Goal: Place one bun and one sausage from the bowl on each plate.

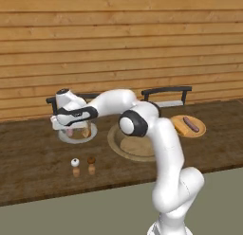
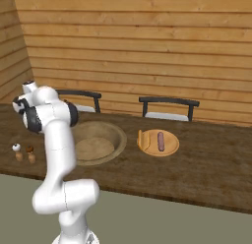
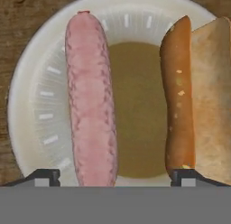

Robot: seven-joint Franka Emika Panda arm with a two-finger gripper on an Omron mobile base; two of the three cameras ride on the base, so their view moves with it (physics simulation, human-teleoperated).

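Both plates look served: the white-rimmed plate (image 3: 27, 105), frame centre, holds sausage (image 3: 90, 101) and bun (image 3: 198, 96); the gripper (image 3: 115, 177) hangs spread, empty.

White-rimmed plate (image 3: 31, 101): lying right under the gripper (image 3: 115, 177) — the pink sausage (image 3: 90, 105) and the bun (image 3: 198, 96) are taking up its two sides, leaving a bare strip of olive centre between them.
Gripper: hanging with its tips spread wide, one at the sausage's end, one at the bun's.
Bowl (image 1: 124, 149): sitting just beside that plate, its inside lying bare in the right base view; the arm's elbow is crossing over it.
Shakers (image 1: 83, 166): two small ones standing near the counter's front edge, apart from the dishes.
Tan plate (image 2: 158, 142): lying well clear to the other side of the bowl, carrying a bun and a sausage.
Chairs (image 2: 167, 107): standing behind the counter.
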